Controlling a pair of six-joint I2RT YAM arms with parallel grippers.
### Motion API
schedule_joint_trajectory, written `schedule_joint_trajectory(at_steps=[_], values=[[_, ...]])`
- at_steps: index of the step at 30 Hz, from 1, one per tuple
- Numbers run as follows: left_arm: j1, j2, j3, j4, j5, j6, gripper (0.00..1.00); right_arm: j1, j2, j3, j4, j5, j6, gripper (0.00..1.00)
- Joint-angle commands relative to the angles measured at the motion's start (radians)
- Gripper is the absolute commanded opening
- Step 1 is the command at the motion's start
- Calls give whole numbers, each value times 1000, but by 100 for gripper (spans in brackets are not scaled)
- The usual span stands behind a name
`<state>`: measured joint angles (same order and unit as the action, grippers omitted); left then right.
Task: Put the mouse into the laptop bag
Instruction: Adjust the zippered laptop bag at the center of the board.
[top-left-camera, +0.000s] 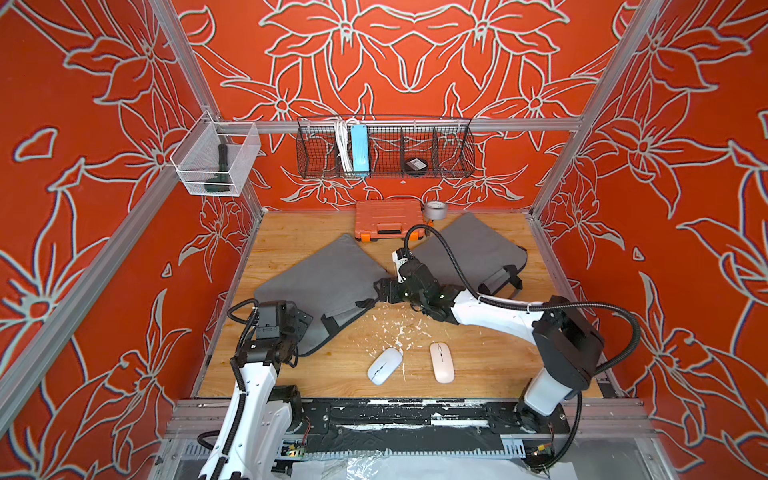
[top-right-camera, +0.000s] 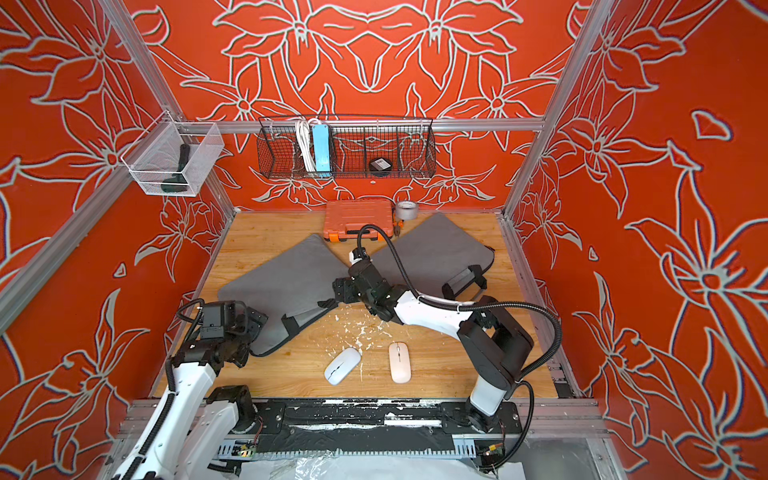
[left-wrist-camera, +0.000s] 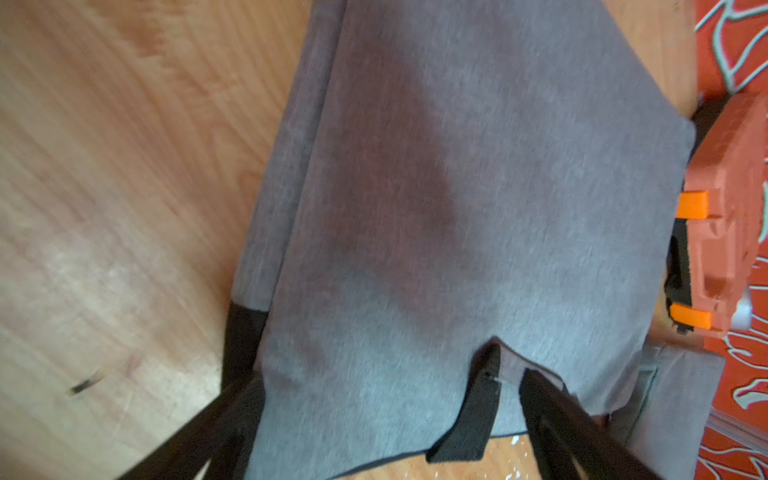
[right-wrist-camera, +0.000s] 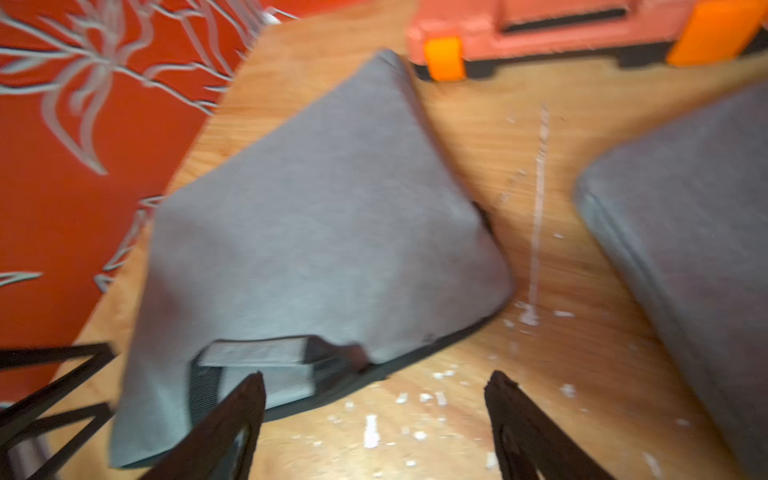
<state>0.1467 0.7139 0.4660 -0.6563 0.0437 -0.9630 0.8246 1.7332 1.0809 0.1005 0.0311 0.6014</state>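
Two mice (top-left-camera: 385, 365) (top-left-camera: 441, 362) nearest, two grey laptop bags (top-left-camera: 320, 278) (top-left-camera: 478, 245) beyond, left hand (left-wrist-camera: 388, 380) and right hand (right-wrist-camera: 376, 376) both released, empty.

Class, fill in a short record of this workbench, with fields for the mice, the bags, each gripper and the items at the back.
mice: white mouse and pinkish mouse, side by side on the wooden table, both outside the bags
bags: two grey laptop bags lying flat, left bag and right bag
left gripper: open, over the left bag, holding nothing
right gripper: open, empty, by the left bag's handle
back edge: orange tool case, tape roll
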Motion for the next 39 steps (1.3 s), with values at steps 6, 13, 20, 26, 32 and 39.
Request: schedule_joint_trajectory(at_steps=[6, 13, 20, 26, 32, 39], values=[[2, -32, 41, -166, 66, -19, 97, -96, 285, 221, -94, -185, -53, 82], [-190, -58, -95, 51, 101, -141, 97, -94, 398, 275, -43, -312, -20, 56], [-277, 225, -138, 305, 3, -198, 95, -56, 341, 137, 44, -297, 38, 14], [-239, 384, -69, 359, -156, -159, 96, 57, 231, -12, 129, -196, 63, 10], [-126, 529, -2, 384, -127, -51, 96, 171, 227, -15, 153, -164, 79, 17], [-84, 622, 97, 334, -145, 87, 96, 205, 136, -76, 139, -129, 7, 63]])
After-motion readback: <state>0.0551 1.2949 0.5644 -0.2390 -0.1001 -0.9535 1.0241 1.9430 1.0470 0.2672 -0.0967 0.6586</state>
